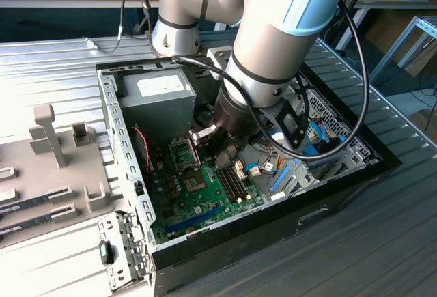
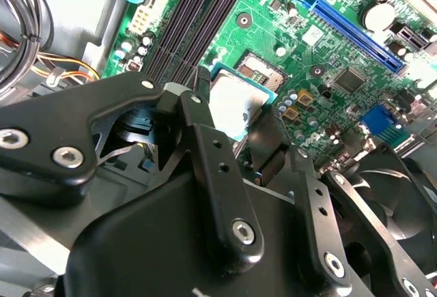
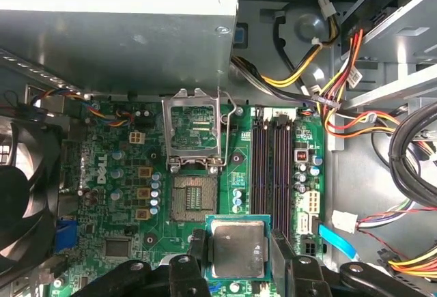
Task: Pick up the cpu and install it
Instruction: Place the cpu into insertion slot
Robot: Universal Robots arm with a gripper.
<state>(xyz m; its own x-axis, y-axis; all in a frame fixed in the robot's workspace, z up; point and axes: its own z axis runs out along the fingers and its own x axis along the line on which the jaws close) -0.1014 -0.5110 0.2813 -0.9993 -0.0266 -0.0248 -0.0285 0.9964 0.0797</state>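
The gripper (image 3: 237, 252) holds the cpu (image 3: 237, 248) flat between its two black fingers (image 3: 280, 248), which close narrowly on opposite edges of the chip. The chip's silver-grey top faces the camera in both wrist views, with its thin green rim showing around it. The cpu hangs above the green motherboard (image 3: 123, 194), inside the open computer case (image 1: 341, 174) that lies on the ribbed metal table (image 1: 48, 58). It is not seated. The bare cpu socket (image 3: 194, 200) lies just beside the chip and apart from it, and its hinged silver frame (image 3: 194, 130) stands raised towards the grey power supply (image 3: 116, 31). The dark memory slots (image 3: 273, 167) run near the chip. In the exterior view the arm (image 1: 273, 51) reaches down into the case.
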